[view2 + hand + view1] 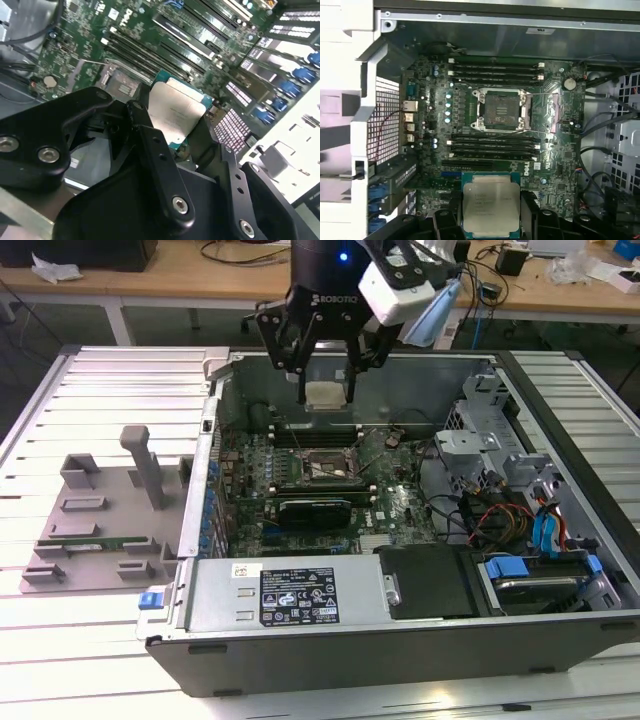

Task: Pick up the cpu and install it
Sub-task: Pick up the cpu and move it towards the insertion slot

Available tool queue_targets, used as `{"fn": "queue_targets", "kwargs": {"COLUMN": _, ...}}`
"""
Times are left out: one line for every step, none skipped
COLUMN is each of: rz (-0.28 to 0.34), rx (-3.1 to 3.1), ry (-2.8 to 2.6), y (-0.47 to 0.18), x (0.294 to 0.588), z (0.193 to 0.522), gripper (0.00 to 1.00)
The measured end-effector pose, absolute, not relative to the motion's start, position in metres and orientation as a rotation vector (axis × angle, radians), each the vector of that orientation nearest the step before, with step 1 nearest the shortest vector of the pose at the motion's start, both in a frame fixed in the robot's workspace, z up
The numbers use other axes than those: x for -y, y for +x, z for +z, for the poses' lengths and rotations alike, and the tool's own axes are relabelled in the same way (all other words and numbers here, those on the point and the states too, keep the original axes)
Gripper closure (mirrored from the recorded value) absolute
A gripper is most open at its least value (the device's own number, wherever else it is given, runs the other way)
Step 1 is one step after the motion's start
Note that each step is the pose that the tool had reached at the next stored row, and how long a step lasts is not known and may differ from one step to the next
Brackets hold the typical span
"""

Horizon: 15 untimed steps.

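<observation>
- The cpu (491,210) hangs in the air over the motherboard (560,150), silvery top facing the first wrist view.
- The gripper (327,398) has its jaws clenched on the cpu's opposite edges.
- The silvery socket frame (501,109) lies between memory slots (495,70), apart from the cpu.
- The open computer case (400,645) rests on a slatted table (80,640).
</observation>
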State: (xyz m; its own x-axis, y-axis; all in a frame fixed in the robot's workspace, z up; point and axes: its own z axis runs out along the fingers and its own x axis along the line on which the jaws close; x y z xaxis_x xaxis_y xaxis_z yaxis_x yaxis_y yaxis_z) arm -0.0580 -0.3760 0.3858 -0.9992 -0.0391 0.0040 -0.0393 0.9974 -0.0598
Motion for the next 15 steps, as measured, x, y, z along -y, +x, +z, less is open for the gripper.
{"fn": "queue_targets", "kwargs": {"rz": 0.094, "rx": 3.137, "ry": 0.062, "y": -0.056, "x": 0.376, "z": 0.384, "gripper": 0.45}}
{"fn": "queue_targets", "kwargs": {"rz": 0.094, "rx": 3.136, "ry": 0.061, "y": -0.054, "x": 0.376, "z": 0.383, "gripper": 0.45}}
{"fn": "queue_targets", "kwargs": {"rz": 0.094, "rx": 3.136, "ry": 0.061, "y": -0.052, "x": 0.376, "z": 0.381, "gripper": 0.45}}
{"fn": "queue_targets", "kwargs": {"rz": 0.094, "rx": 3.135, "ry": 0.061, "y": -0.049, "x": 0.376, "z": 0.379, "gripper": 0.45}}
{"fn": "queue_targets", "kwargs": {"rz": 0.094, "rx": 3.135, "ry": 0.062, "y": -0.047, "x": 0.376, "z": 0.377, "gripper": 0.45}}
{"fn": "queue_targets", "kwargs": {"rz": 0.094, "rx": 3.134, "ry": 0.062, "y": -0.045, "x": 0.376, "z": 0.374, "gripper": 0.45}}
{"fn": "queue_targets", "kwargs": {"rz": 0.094, "rx": 3.134, "ry": 0.062, "y": -0.044, "x": 0.375, "z": 0.373, "gripper": 0.45}}
{"fn": "queue_targets", "kwargs": {"rz": 0.093, "rx": 3.133, "ry": 0.061, "y": -0.044, "x": 0.375, "z": 0.371, "gripper": 0.45}}
{"fn": "queue_targets", "kwargs": {"rz": 0.091, "rx": 3.133, "ry": 0.062, "y": -0.043, "x": 0.375, "z": 0.37, "gripper": 0.45}}
{"fn": "queue_targets", "kwargs": {"rz": 0.078, "rx": 3.134, "ry": 0.062, "y": -0.043, "x": 0.375, "z": 0.37, "gripper": 0.45}}
{"fn": "queue_targets", "kwargs": {"rz": 0.058, "rx": 3.135, "ry": 0.062, "y": -0.043, "x": 0.375, "z": 0.37, "gripper": 0.45}}
{"fn": "queue_targets", "kwargs": {"rz": 0.018, "rx": 3.136, "ry": 0.062, "y": -0.043, "x": 0.375, "z": 0.37, "gripper": 0.45}}
{"fn": "queue_targets", "kwargs": {"rz": -0.021, "rx": 3.136, "ry": 0.062, "y": -0.043, "x": 0.375, "z": 0.37, "gripper": 0.45}}
{"fn": "queue_targets", "kwargs": {"rz": -0.037, "rx": 3.136, "ry": 0.062, "y": -0.042, "x": 0.375, "z": 0.37, "gripper": 0.45}}
{"fn": "queue_targets", "kwargs": {"rz": -0.042, "rx": 3.136, "ry": 0.062, "y": -0.042, "x": 0.375, "z": 0.369, "gripper": 0.45}}
